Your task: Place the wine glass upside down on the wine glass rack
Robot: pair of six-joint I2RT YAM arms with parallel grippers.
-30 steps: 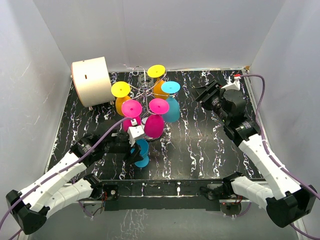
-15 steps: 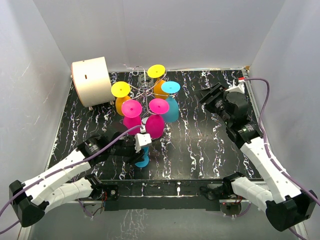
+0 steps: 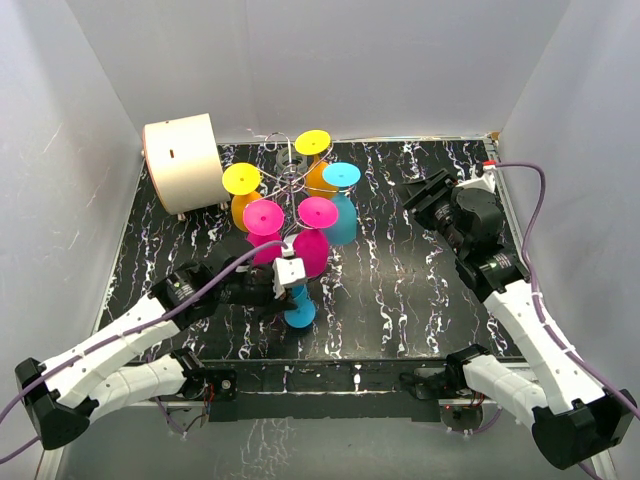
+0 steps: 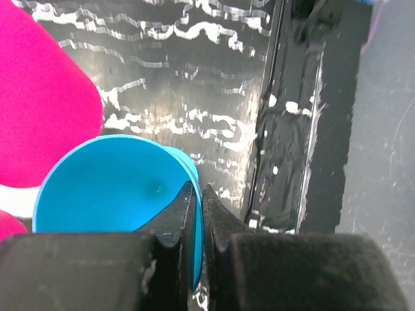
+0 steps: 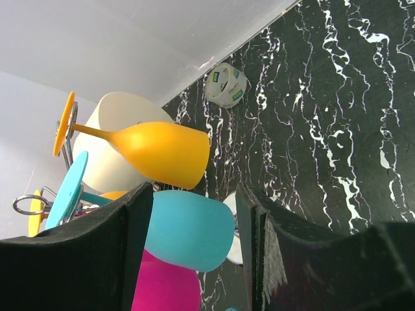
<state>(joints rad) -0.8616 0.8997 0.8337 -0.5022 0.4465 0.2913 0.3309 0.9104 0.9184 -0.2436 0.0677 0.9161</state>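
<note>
The black surface [image 3: 400, 290] had white walls round it, lots of bare room on its right half, and a big cream drum [image 3: 182, 162] in the far left corner. The wine glass rack [image 3: 284, 158] stood in the far middle with coloured glasses [image 3: 340, 215] hanging upside down round it, and the right tool [image 3: 425, 192] hung well off to the right with its fingers apart. The left tool [image 4: 200, 194] was pinched tight on the rim of the blue wine glass [image 4: 117, 188], near the front edge, just in front of the rack.
</note>
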